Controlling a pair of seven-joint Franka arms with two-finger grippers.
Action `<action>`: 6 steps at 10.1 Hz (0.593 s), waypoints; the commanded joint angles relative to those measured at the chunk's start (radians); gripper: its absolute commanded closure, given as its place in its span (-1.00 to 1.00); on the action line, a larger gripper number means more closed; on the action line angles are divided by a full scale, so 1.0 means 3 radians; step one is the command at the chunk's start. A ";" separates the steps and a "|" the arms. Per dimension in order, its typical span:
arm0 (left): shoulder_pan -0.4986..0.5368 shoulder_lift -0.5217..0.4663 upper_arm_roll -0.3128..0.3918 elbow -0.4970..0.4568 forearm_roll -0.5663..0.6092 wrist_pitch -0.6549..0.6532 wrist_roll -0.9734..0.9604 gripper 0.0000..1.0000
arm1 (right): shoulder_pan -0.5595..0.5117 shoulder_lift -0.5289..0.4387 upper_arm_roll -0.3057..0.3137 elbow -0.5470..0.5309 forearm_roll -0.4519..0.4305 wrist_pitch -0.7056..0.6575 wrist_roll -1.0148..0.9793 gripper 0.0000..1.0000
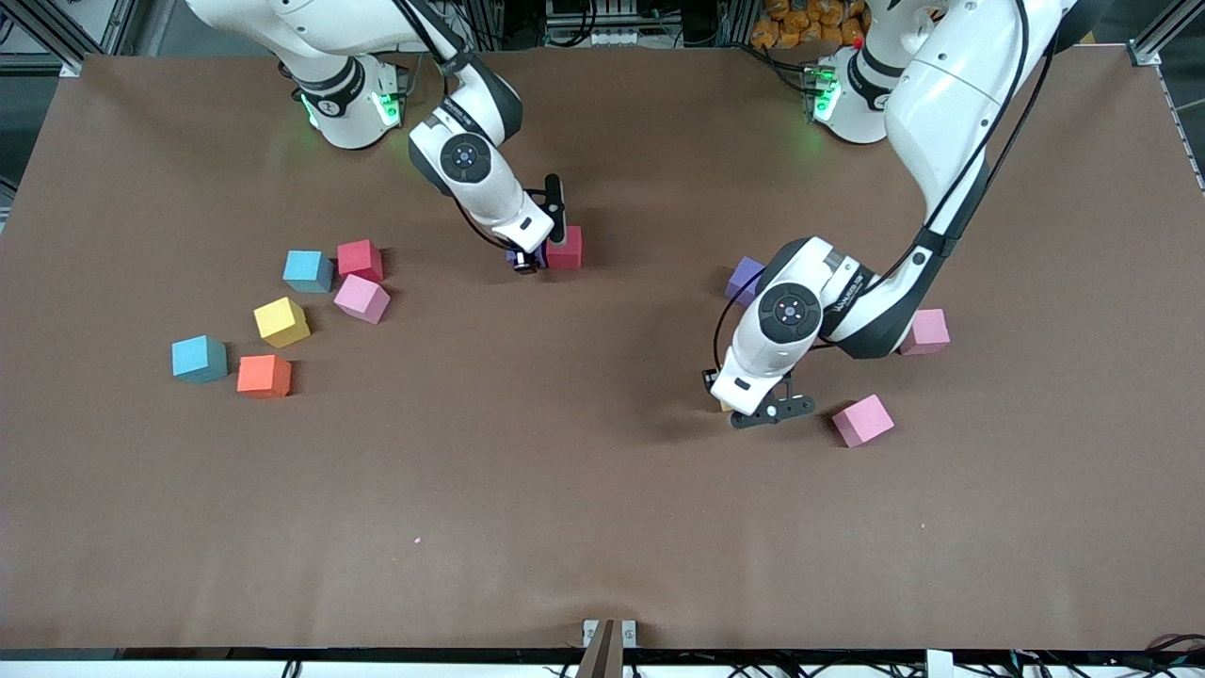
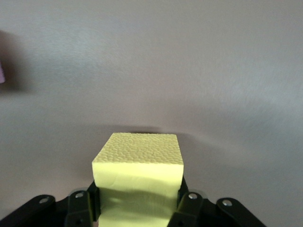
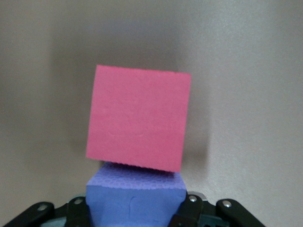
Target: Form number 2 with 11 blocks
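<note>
My left gripper is low over the table toward the left arm's end, shut on a yellow block whose sides its fingers squeeze. Only a sliver of that block shows under the hand in the front view. My right gripper is at the table's middle, shut on a purple block that touches a red block. The number 2 is just begun.
Toward the right arm's end lie loose blocks: light blue, red, pink, yellow, light blue, orange. By the left arm lie a purple block and pink blocks.
</note>
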 commanded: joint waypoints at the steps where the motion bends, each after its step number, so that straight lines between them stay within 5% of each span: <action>1: 0.0037 -0.0184 -0.0064 -0.0045 -0.0028 -0.0006 -0.0545 0.51 | 0.0013 -0.0008 0.0013 -0.0040 0.0039 0.0022 0.0058 0.27; 6: 0.0038 -0.0251 -0.0075 -0.0045 -0.0136 -0.0006 -0.1883 0.51 | 0.0013 0.0043 0.0008 -0.0014 0.0039 0.0053 0.0063 0.25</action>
